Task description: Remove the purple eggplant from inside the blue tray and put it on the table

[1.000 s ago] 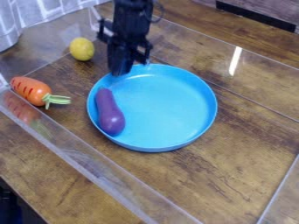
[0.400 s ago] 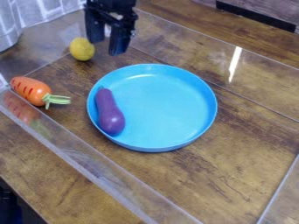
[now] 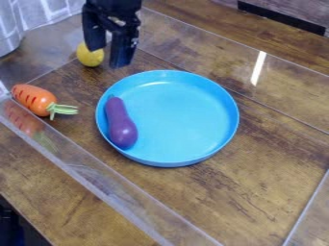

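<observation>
Starting at the left, the carrot (image 3: pixel 35 99) lies on the worktop (image 3: pixel 244 202) where it was, and just right of it the eggplant (image 3: pixel 119 122) still rests inside the blue tray (image 3: pixel 206 144), along its left rim – we see no shift in it. What has changed is above: our gripper (image 3: pixel 112 48) has pulled up and away from the tray's back edge toward the lemon (image 3: pixel 88 54), and its fingers (image 3: pixel 125 50) now stand spread apart, holding nothing. So the eggplant has not been lifted – we judge the grasp is yet to be made.
</observation>
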{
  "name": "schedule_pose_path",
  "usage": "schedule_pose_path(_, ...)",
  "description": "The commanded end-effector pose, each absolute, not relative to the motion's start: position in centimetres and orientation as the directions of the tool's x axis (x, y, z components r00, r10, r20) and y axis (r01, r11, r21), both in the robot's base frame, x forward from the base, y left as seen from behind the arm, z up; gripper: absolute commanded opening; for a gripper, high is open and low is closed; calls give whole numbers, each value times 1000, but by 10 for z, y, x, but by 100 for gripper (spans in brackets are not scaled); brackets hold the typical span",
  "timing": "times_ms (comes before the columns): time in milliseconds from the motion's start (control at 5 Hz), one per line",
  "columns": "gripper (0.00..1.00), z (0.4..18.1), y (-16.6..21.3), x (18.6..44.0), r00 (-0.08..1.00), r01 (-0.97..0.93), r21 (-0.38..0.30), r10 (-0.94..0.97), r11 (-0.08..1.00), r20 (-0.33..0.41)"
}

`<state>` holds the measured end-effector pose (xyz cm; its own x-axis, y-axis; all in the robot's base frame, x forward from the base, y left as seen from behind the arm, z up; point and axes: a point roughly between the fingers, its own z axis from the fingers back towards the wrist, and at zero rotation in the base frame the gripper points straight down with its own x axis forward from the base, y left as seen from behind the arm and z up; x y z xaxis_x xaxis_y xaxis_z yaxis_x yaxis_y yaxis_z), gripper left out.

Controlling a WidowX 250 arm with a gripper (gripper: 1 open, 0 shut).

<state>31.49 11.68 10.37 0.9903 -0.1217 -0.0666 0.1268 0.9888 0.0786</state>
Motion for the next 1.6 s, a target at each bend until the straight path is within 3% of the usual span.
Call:
schedule_pose_path(0,100,125,108,310,984,178,97,-179,979,-1)
schedule_pose_path(1200,100,83,90,302,958,288,61,-288,956,-8)
schedule_pose_path(1400,0,78,91,303,957,290,61,-290,955,-15)
